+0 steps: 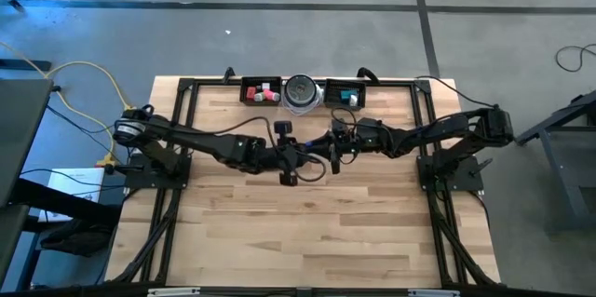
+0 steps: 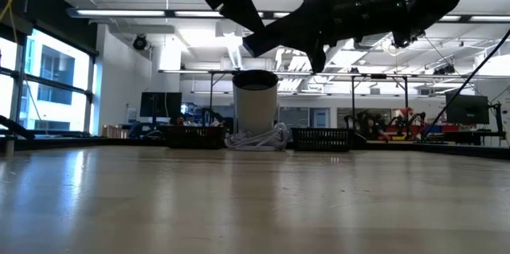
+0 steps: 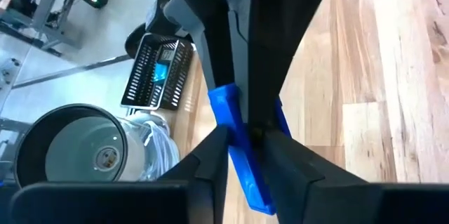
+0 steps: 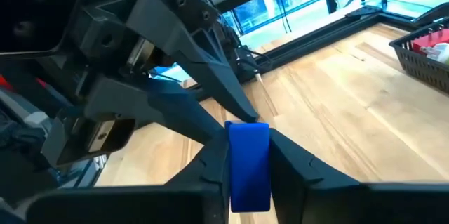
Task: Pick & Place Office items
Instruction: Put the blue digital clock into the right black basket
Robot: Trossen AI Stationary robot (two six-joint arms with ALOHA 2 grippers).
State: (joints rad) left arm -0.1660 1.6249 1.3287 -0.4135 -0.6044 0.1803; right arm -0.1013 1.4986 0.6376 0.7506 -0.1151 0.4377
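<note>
A blue flat piece (image 3: 242,171) hangs in the air over the middle of the table, where my two arms meet. My left gripper (image 3: 242,155) reaches in from the table's left and is shut on it. My right gripper (image 4: 250,159) reaches in from the right and is shut on the same piece (image 4: 249,164). In the high view the two grippers (image 1: 303,153) (image 1: 331,145) stand tip to tip and hide the piece. Other office items, red, pink and white, lie in the left black tray (image 1: 261,92). A teal block lies in the right tray (image 1: 345,95). My left gripper pinches the blue flat piece between its two fingers, on the end nearer its own wrist (image 3: 245,182). The fingers slant down from the table's left. The piece is clear of the table. My right gripper's fingers (image 3: 263,55) cover its other end. My right gripper pinches the piece by its two side edges (image 4: 249,182), one finger on each, with a broad face turned toward its wrist. The fingers come nearly level from the table's right. My left gripper's fingers (image 4: 231,104) meet the piece from the opposite side.
At the table's far edge a round white and grey cup (image 1: 301,92) stands between the two black trays, with a white cord coiled at its foot (image 2: 255,138). A black frame (image 1: 186,120) runs round the tabletop. Bare wood (image 1: 307,232) lies in front of the arms.
</note>
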